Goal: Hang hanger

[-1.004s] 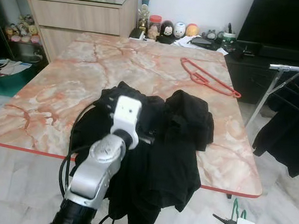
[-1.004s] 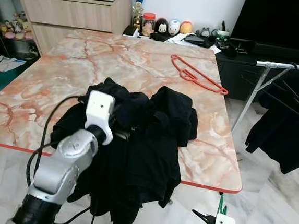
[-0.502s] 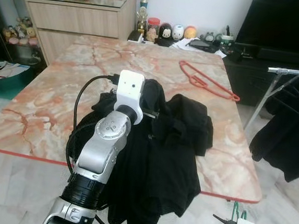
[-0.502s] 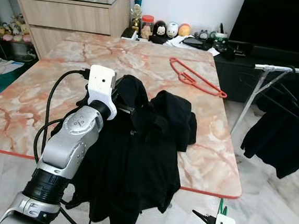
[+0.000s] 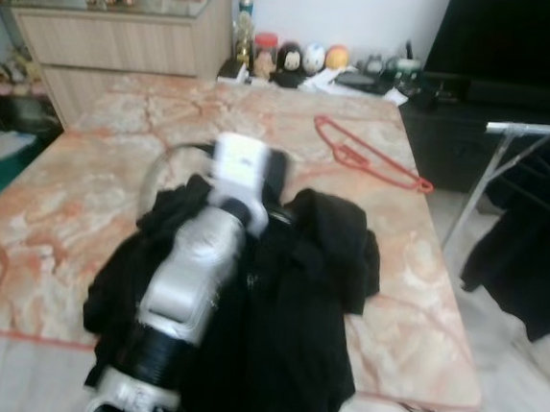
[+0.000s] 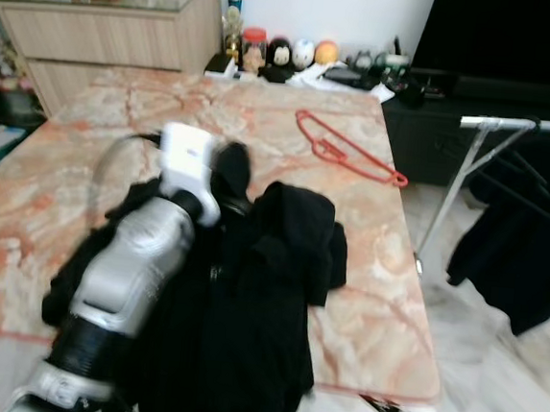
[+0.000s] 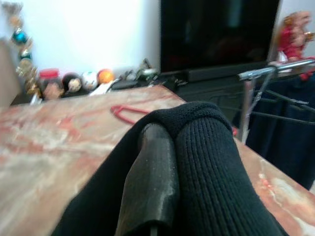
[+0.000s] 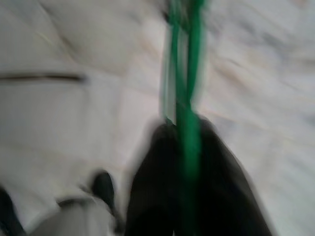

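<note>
Left gripper (image 7: 170, 147): its fingers (image 7: 152, 177) are pinched on a fold of ribbed black fabric, w/ the knit wrapped right over the tip, so it's got a real hold on the black garment (image 5: 296, 295). From the head cams the left arm reaches out over the pile, wrist cam up top, and the cloth is lifted into a little peak at the fingers while the rest lies heaped on the marble counter (image 5: 85, 170), with part of it hanging off the near edge.

Right gripper (image 8: 189, 196) is just above counter height, by the near edge. Its view is blurry, but the dark fingers look closed on a green hanger (image 8: 184, 88) that runs straight up out of them, tiled floor (image 8: 74, 49) behind.

Further out: a red hanger (image 5: 371, 157) lies flat on the far right part of the counter, well apart from the garment. Off to the right is a metal clothes rail (image 5: 537, 130) w/ dark clothes already hanging on it. Cabinet and small figurines at the back, TV on the right.

Step in hand, imo: picking up the garment. No hanger is in it yet and nothing new is on the rail, so the task is early on.

Next move prob calls for getting the collar/neck opening sorted so the green hanger can go in, then carrying it to the rail. Tricky bit is that the cloth is bunched, so finding the opening won't be easy.
</note>
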Controlling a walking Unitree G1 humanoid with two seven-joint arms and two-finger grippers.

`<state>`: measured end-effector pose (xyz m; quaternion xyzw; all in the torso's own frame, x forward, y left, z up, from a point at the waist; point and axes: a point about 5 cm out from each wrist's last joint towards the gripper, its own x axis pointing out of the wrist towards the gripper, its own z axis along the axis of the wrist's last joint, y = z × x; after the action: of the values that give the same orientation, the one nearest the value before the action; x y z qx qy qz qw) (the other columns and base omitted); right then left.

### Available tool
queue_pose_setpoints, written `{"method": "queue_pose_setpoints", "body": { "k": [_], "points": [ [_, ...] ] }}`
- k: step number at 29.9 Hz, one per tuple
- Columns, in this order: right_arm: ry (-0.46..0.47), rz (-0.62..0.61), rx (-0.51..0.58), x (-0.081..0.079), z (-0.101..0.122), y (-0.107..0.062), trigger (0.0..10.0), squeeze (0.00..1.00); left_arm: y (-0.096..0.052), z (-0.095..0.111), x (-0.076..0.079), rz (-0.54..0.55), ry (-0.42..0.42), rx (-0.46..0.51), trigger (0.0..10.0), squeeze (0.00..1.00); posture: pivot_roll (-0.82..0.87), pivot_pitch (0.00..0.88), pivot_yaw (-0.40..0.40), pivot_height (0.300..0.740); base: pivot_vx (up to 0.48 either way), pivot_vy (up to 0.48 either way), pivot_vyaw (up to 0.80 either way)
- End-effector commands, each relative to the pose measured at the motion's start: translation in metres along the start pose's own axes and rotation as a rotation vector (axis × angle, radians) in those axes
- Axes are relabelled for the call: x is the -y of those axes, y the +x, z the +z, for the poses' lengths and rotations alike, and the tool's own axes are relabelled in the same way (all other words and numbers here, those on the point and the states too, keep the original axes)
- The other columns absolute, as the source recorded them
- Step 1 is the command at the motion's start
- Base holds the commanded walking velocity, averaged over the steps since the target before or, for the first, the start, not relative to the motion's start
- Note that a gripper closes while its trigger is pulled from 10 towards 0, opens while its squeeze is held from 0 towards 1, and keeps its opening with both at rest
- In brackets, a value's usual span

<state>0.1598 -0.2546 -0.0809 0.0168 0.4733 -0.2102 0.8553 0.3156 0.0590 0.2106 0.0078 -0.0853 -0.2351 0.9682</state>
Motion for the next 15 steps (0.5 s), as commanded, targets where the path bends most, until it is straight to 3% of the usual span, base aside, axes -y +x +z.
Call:
{"method": "queue_pose_setpoints", "body": {
  "k": [1, 2, 3, 4, 7, 15],
  "points": [
    [0.007, 0.015, 0.005, -0.006, 0.001, 0.000, 10.0, 0.00, -0.009, -0.012, -0.007, 0.010, 0.024, -0.072, 10.0, 0.00, 0.07, 0.000, -0.032, 0.740, 0.000, 0.000, 0.00],
    [0.007, 0.015, 0.005, -0.006, 0.001, 0.000, 10.0, 0.00, -0.011, -0.015, -0.007, -0.001, 0.032, -0.089, 10.0, 0.00, 0.07, 0.000, -0.032, 0.740, 0.000, 0.000, 0.00],
    [0.006, 0.016, 0.003, -0.005, 0.001, 0.000, 10.0, 0.00, -0.025, -0.027, -0.009, -0.018, 0.051, -0.166, 10.0, 0.00, 0.08, 0.000, -0.033, 0.740, 0.000, 0.000, 0.00],
    [0.006, 0.016, 0.003, -0.005, 0.001, 0.000, 10.0, 0.00, -0.025, -0.027, -0.009, -0.018, 0.051, -0.166, 10.0, 0.00, 0.08, 0.000, -0.033, 0.740, 0.000, 0.000, 0.00],
    [0.004, 0.016, 0.002, -0.005, 0.000, 0.000, 10.0, 0.00, -0.051, -0.042, -0.015, -0.008, 0.079, -0.281, 10.0, 0.00, 0.08, 0.000, -0.031, 0.740, 0.000, 0.000, 0.00],
    [0.001, 0.015, 0.001, -0.005, 0.000, 0.000, 10.0, 0.00, -0.077, -0.045, -0.016, -0.006, 0.087, -0.289, 10.0, 0.00, 0.08, 0.000, -0.030, 0.740, 0.000, 0.000, 0.00]
  ]
}}
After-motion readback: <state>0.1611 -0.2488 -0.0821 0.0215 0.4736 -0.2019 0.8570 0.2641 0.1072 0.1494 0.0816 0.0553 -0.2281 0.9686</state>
